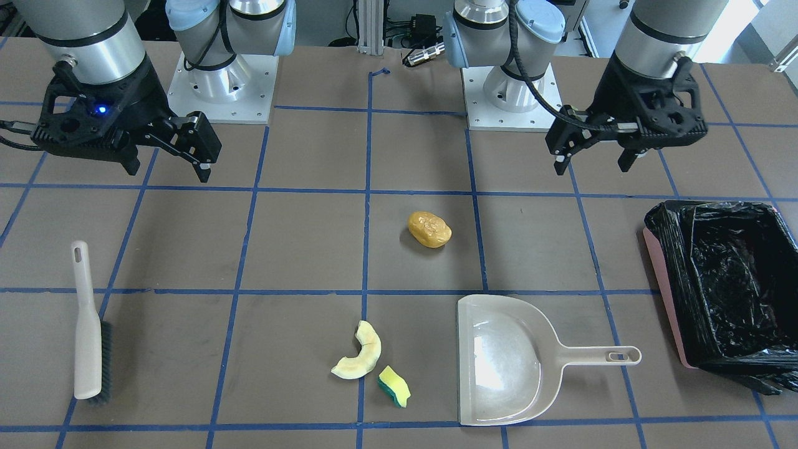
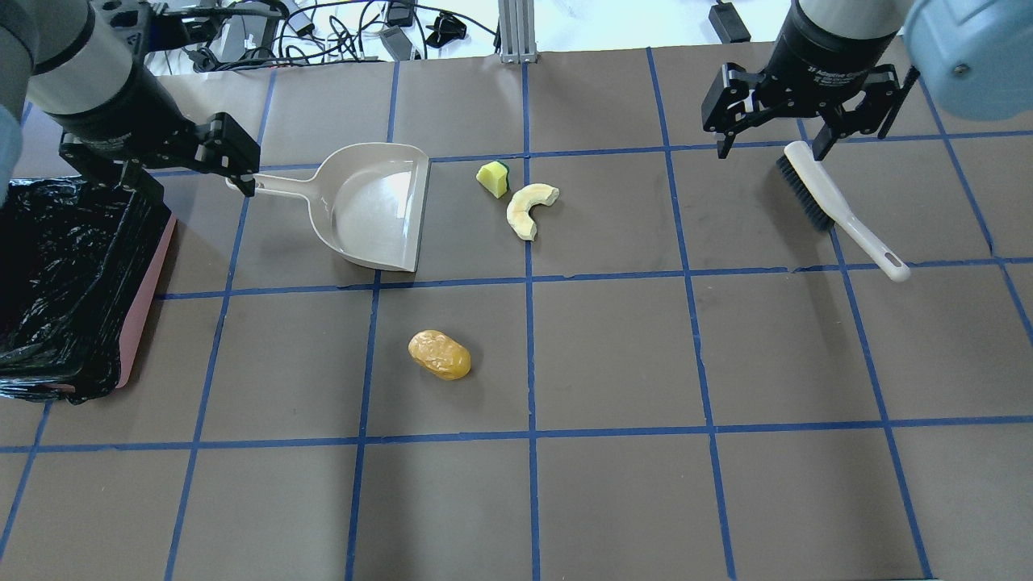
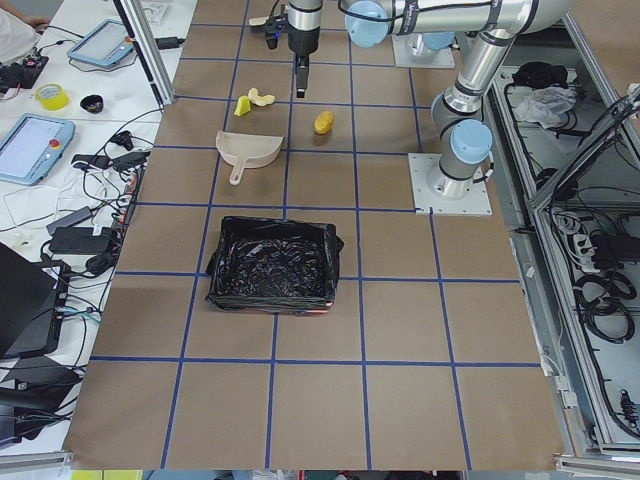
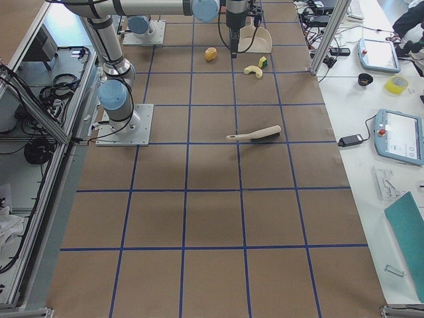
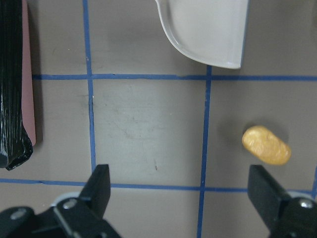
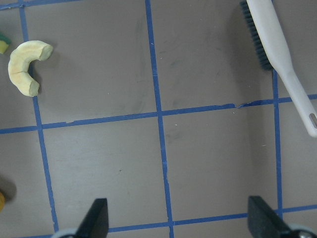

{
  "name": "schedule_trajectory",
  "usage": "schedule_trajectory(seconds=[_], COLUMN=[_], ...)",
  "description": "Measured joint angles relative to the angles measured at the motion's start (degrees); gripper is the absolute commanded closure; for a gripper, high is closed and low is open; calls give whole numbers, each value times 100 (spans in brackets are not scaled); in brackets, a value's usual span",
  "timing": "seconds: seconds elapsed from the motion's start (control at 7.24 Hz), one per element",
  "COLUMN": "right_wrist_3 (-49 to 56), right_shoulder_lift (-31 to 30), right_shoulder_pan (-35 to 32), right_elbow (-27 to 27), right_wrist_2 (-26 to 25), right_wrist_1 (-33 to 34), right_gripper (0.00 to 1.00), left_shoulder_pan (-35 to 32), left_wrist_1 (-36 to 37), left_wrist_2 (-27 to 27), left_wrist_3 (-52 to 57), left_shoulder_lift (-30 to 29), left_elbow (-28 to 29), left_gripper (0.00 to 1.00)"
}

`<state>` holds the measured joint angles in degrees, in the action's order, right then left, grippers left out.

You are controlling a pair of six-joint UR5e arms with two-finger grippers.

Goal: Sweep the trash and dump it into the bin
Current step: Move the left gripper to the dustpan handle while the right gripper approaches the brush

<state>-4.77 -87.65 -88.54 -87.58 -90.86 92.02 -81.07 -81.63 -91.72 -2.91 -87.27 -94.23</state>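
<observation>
We see the left gripper point(image 1: 592, 162) and right gripper point(image 1: 168, 168) released, empty; wrist print point(image 2: 835, 77) too small to read. Off the mouth of a smooth beige plastic dustpan point(image 1: 499, 362) lie a pale crescent slice point(image 1: 373, 350) and yellow-green sponge point(image 1: 394, 385); a lumpy golden potato point(image 1: 429, 229) sits nearer the robot. Past the handle stands the pink bin point(image 1: 686, 274), lined with crinkly black plastic.

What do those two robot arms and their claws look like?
The left arm and right arm are silvery tubes with pale blue joint caps. The left gripper and right gripper are angular black two-finger claws. A black cable runs to the left one; a blue light glows on the right one.
</observation>
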Motion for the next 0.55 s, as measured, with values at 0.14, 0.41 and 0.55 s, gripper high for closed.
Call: schedule_trajectory(seconds=[0.14,0.41,0.55], right_wrist_3=[89,735,1483], right_shoulder_lift=[90,365,491], right_shoulder_pan=[120,552,907], right_elbow=[-72,-325,-472], right_wrist_2=[-26,-141,-230], right_wrist_1=[37,154,237], right_gripper=[0,0,0], left_shoulder_pan=[203,386,407], left_wrist_1=[157,453,666], left_wrist_2=[16,14,5], left_wrist_3=[-621,-1980,-2843], left_shoulder_lift=[-84,-314,-486], left_elbow=[-17,-59,-71], left_gripper=[0,0,0])
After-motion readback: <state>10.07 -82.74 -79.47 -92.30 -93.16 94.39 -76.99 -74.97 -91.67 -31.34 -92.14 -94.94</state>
